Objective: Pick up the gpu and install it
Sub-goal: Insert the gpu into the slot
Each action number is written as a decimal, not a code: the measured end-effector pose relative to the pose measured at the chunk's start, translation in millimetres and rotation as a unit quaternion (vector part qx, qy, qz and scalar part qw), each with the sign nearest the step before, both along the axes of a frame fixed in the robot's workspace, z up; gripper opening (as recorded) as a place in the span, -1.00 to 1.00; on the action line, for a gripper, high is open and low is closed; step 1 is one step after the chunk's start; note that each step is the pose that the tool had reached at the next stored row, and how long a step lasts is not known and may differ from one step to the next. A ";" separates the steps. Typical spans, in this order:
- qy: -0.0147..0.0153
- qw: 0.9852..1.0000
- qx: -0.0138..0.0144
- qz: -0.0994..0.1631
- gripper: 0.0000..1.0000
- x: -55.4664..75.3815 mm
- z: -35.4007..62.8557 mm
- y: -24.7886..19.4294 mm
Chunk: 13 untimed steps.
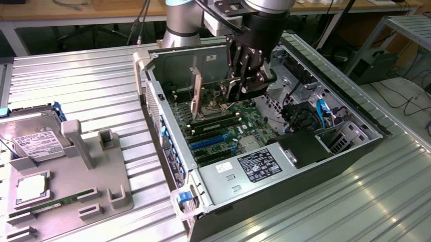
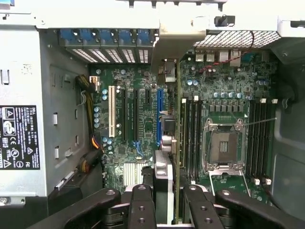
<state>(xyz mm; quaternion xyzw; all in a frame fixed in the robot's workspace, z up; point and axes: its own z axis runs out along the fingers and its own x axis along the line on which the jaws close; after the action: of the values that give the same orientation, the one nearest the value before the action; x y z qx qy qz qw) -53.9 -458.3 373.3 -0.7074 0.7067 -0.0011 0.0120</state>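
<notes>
Tool [image 1: 244, 92] is reaching down into the open computer case [image 1: 350, 108], in the upper centre of the exterior view. Its fingers [image 2: 141, 206] are standing narrow and are clamping the gpu [image 1: 205, 88] between them. The card is standing on edge, upright, with its bracket end pointing toward the case wall on the exterior view's left.

In the wrist view the gpu [image 2: 177, 143] is showing edge-on as a thin line running out from between the tool [image 2: 168, 208] fingers across the motherboard [image 2: 228, 86]. It is sitting just beside the blue expansion slot [image 2: 158, 114], between that slot and the memory slots [image 2: 190, 133]. The CPU socket [image 2: 223, 145] is lying further off on the memory-slot side. Whether the card's lower edge is touching the board cannot be told.

The power supply [image 1: 259, 164] is occupying the lower centre of the case. At the exterior view's left, well apart from the tool, a hard drive [image 1: 34, 138] and a green memory stick [image 1: 42, 203] are resting on a grey fixture [image 1: 101, 174] on the desk [image 1: 81, 75].
</notes>
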 end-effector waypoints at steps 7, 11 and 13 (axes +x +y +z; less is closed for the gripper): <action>0.000 1.000 0.000 -0.015 -0.43 -4.7 -11.9 3.1; 0.000 1.000 -0.001 -0.016 -0.43 -5.2 -20.8 3.9; 0.000 1.000 -0.001 -0.016 -0.43 -5.8 -26.8 3.9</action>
<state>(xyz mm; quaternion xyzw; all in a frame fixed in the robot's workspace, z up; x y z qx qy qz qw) -59.6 -454.3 346.5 -0.6963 0.7177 -0.0016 0.0112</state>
